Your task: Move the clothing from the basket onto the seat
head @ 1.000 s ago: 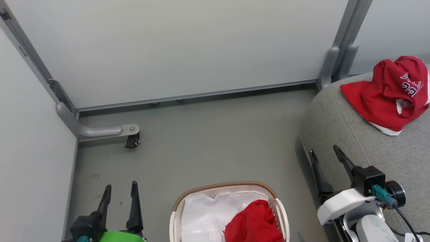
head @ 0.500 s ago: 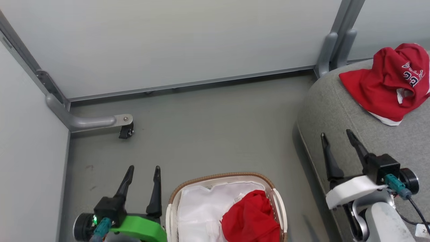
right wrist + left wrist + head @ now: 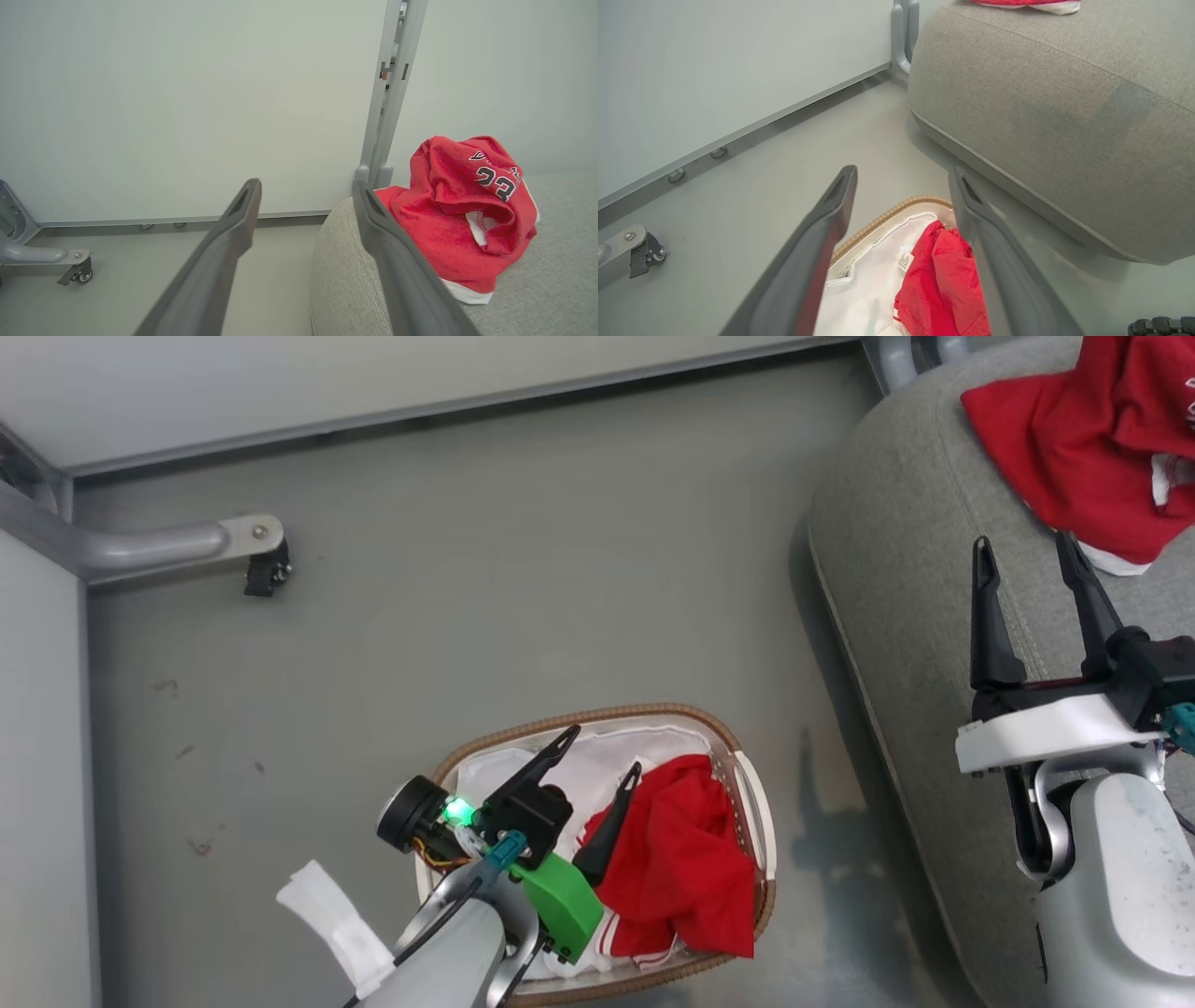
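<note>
1. The left gripper (image 3: 604,749) hangs over the basket (image 3: 597,714), its two fingers spread wide and holding nothing. It looks lined up to reach into the laundry.
2. One finger points across the white liner (image 3: 597,779). The other lies against the edge of the red garment (image 3: 686,863) as seen from the head view, though whether it touches the cloth cannot be told.
3. The basket stands on the grey floor (image 3: 467,569) just beside the seat (image 3: 915,569). It holds the liner and that one crumpled red garment, heaped toward the seat side, with white trim showing at its lower hem.
4. The right gripper (image 3: 1022,539) is parted and empty. It is poised above the seat near a red jersey (image 3: 1074,439) and apart from it, with nothing to carry.
5. The jersey lies bunched on the seat, its dark number showing in the right wrist view (image 3: 495,179). By this showing the job is half done, and the basket's garment is the one left to lift.
</note>
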